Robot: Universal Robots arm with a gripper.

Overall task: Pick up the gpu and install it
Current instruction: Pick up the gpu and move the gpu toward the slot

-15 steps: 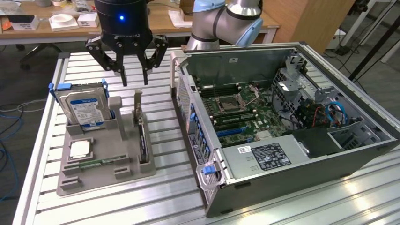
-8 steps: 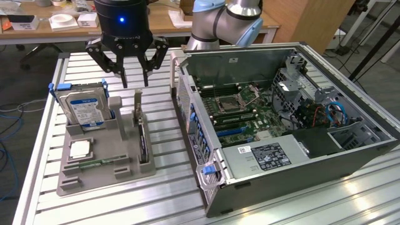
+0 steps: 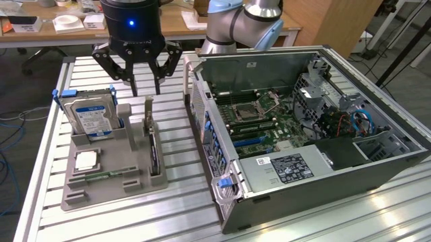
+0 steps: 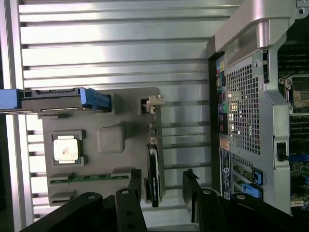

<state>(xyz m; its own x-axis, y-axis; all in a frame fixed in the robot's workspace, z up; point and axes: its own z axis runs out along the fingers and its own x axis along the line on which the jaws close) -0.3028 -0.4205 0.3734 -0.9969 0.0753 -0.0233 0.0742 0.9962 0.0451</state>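
The gpu (image 3: 154, 154) is a thin black card standing on edge in a slot of the grey holder (image 3: 135, 184), its silver bracket (image 3: 149, 112) at the far end. My gripper (image 3: 146, 92) hangs open just above that bracket end, holding nothing. In the wrist view the gpu (image 4: 153, 176) runs lengthwise below my gripper (image 4: 162, 186), closer to one finger (image 4: 135, 181) than to the other. The open computer case (image 3: 377, 151) with its motherboard (image 3: 259, 121) lies beside the holder, on the exterior view's right.
The holder also carries a blue-labelled hard drive (image 3: 94, 115) standing upright, a square processor chip (image 3: 86, 160) and a green memory stick (image 3: 101, 175). Everything rests on a slatted aluminium table (image 3: 168, 212). A wooden desk with boxes (image 3: 67, 22) stands behind.
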